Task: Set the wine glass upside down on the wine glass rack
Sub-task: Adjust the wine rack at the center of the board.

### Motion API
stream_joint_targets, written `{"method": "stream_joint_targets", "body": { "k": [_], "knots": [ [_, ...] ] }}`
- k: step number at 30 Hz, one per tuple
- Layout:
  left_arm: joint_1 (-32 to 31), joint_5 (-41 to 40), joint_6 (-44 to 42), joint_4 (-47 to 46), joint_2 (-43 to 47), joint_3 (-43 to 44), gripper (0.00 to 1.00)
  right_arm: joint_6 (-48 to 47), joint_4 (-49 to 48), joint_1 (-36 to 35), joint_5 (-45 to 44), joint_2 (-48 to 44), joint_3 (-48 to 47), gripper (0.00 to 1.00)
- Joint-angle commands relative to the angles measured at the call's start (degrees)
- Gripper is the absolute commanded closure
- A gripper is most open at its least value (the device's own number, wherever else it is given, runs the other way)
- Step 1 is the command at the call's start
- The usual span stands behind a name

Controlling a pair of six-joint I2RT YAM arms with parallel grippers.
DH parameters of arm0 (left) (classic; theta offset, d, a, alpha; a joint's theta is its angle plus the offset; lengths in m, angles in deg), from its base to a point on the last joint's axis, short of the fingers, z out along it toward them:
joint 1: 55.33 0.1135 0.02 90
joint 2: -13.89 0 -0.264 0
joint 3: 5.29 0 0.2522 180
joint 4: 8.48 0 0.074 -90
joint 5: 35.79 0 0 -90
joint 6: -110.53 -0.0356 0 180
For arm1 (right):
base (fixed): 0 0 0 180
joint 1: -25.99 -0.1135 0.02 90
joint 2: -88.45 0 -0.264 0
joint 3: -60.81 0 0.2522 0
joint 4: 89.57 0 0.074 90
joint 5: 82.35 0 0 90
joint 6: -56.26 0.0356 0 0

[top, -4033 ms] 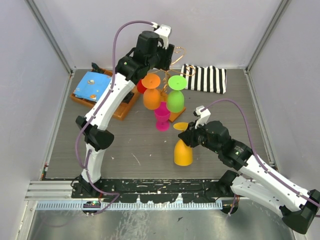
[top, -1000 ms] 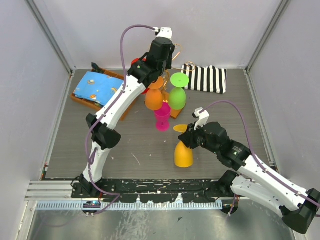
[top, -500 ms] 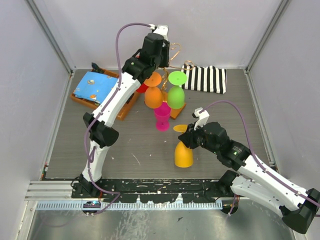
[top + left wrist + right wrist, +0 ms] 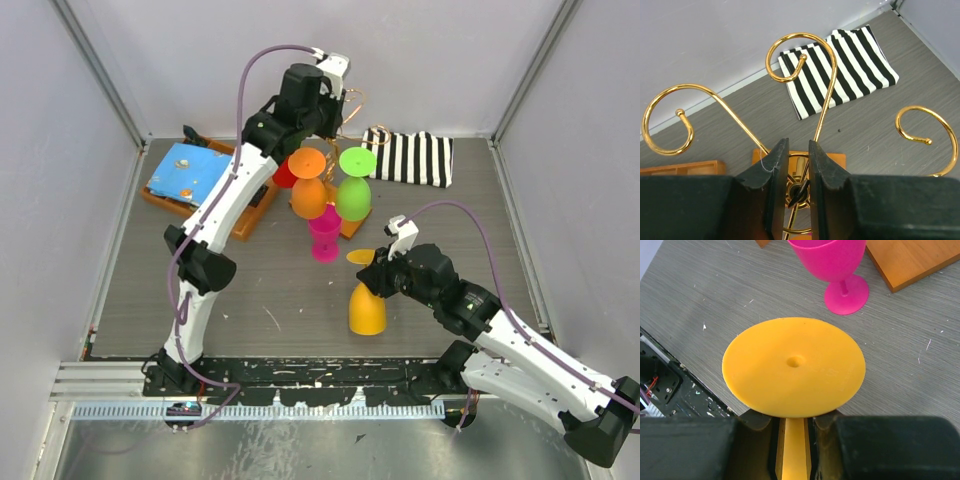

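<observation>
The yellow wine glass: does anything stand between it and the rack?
The pink glass stands upright between the yellow wine glass and the rack. An orange glass and a green glass hang on its near side; the left gripper is at its top.

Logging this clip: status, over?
Left tool narrowly open astride rack wire. Right tool shut on yellow wine glass, inverted, not yet racked. Pink glass stands between.

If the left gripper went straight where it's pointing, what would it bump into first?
Probably the wine glass rack: its gold stem sits straight ahead of the left gripper, though depth is unclear.
</observation>
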Motion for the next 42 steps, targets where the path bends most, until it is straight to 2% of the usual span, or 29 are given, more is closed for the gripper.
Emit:
{"method": "stream_joint_targets", "body": {
  "k": [1,5,10,14,21,26,31,39,42],
  "knots": [
    [1.89,4.3,-5.35,7.26,-0.73,0.83,0.73,0.26,-2.96,-0.15,0.06,0.1,-0.21,0.99],
    [2.23,6.17,-5.71,7.14,-0.3,0.85,0.74,0.26,-2.98,-0.12,-0.07,0.1,-0.2,0.99],
    [2.19,5.99,-4.33,4.42,1.03,0.92,0.56,0.18,-2.98,-0.07,-0.08,0.42,-0.6,0.99],
    [2.11,5.88,-2.32,-0.2,2.53,0.64,0.5,0.08,-2.99,-0.13,0.01,0.8,-1.09,0.99],
    [1.13,6.58,0.02,-5.7,4.67,0.59,0.33,-0.27,-1.98,-0.08,-1.5,0.33,-2.22,0.99],
    [-0.1,7.21,0.35,-7.88,5.89,0.67,0.28,-0.86,-0.58,-0.11,-4.02,-0.53,-3.39,0.99],
    [-1.07,5.61,0.27,-7.8,8.4,-0.78,0.26,-1.16,1.86,-0.15,-10.62,-2.1,-5.01,0.99],
    [-2.89,-0.75,-0.1,-7.71,19.4,-11.11,0.26,-0.87,5.18,-0.12,-24.62,-5.42,-8.01,1.0],
    [-3.08,-2.83,1.23,-6.92,24.99,-16.54,0.26,2.5,8.48,-0.09,-33.76,-5.12,-10.44,1.0]
  ]
}}
